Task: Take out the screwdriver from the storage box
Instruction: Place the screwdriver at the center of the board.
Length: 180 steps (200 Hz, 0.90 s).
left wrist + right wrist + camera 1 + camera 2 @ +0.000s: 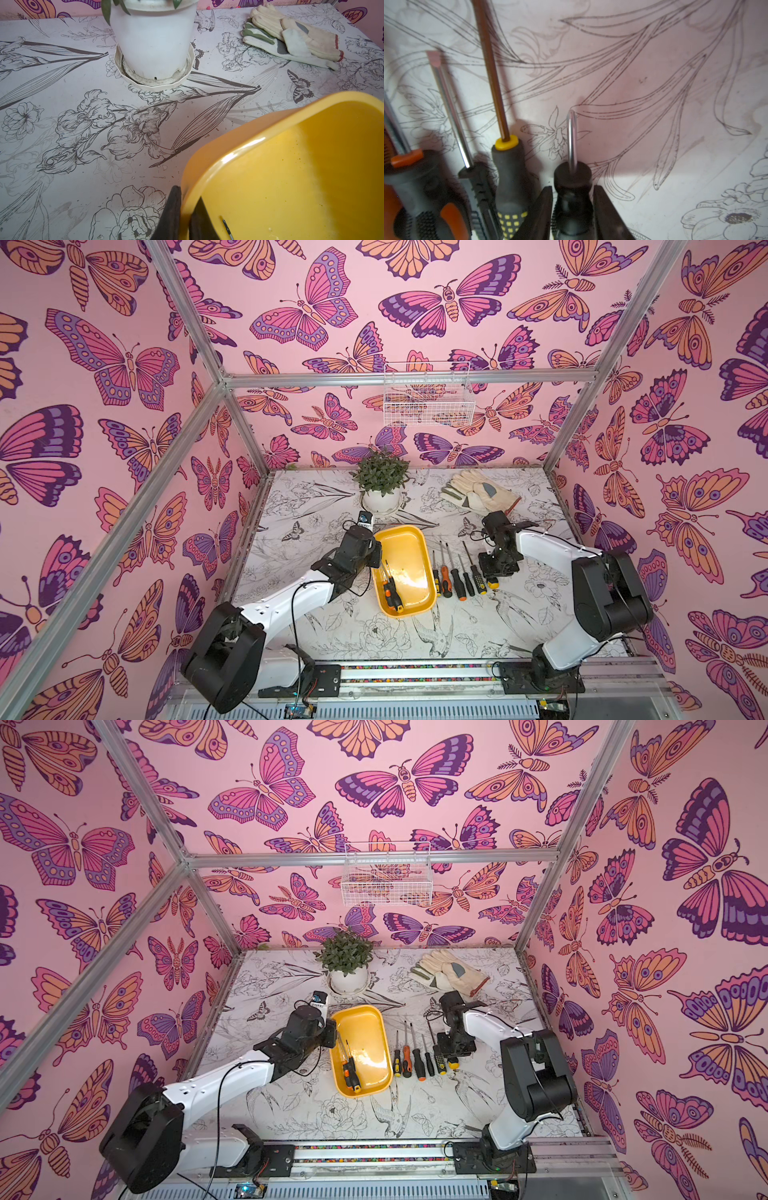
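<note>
The left gripper (187, 197) pinches the left rim of the yellow storage box (409, 547), where two screwdrivers (392, 593) lie, shafts pointing to the back wall. The right gripper (573, 189) straddles a short screwdriver (572, 174) on the tabletop (332, 626), right of the row (457, 580), its shaft pointing the same way; I cannot tell if the jaws press it

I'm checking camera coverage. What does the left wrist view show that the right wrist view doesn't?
Only the left wrist view: the yellow storage box, its rim pinched by the left tool, a screwdriver tip inside it, the white plant pot and the work gloves. Only the right wrist view: a row of screwdrivers lying side by side, and the right tool, its jaws flanking a black-handled screwdriver. Both share the flower-printed table.
</note>
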Motion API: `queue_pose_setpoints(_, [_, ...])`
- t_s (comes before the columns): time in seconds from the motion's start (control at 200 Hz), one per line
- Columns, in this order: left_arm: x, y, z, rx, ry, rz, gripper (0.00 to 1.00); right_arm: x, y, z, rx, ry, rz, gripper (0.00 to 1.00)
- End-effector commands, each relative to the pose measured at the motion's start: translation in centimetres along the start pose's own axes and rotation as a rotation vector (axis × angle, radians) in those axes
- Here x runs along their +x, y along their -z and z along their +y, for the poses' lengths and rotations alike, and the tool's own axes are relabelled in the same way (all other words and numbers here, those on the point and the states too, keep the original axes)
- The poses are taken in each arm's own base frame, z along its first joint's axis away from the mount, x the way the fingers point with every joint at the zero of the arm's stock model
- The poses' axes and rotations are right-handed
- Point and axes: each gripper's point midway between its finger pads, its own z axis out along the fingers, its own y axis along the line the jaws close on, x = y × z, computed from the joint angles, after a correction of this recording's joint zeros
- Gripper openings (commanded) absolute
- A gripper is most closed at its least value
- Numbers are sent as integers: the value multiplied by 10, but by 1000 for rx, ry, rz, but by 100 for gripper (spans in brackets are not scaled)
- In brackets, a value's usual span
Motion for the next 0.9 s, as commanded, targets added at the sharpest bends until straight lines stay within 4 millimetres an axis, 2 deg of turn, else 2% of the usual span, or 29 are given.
queue_pose_setpoints(0.0, [20, -1, 3, -6, -51, 54, 0, 0, 1, -2, -3, -16, -2, 38])
queue_pose_setpoints(0.32, [20, -2, 2, -3, -52, 56, 0, -4, 16, -3, -2, -33, -55, 40])
queue_pose_setpoints(0.345, [19, -2, 2, -3, -51, 55, 0, -7, 26, -2, -8, -35, -89, 40])
queue_pose_setpoints(0.576, [19, -1, 1, -3, -55, 51, 0, -12, 56, 1, -39, -54, -178, 42])
queue_pose_setpoints(0.736, [18, -2, 1, -3, -56, 52, 0, -10, 86, 19, -151, -83, -278, 50])
queue_pose_setpoints(0.896, [18, -2, 1, -4, -57, 52, 0, -1, 109, 46, -212, -65, -355, 51])
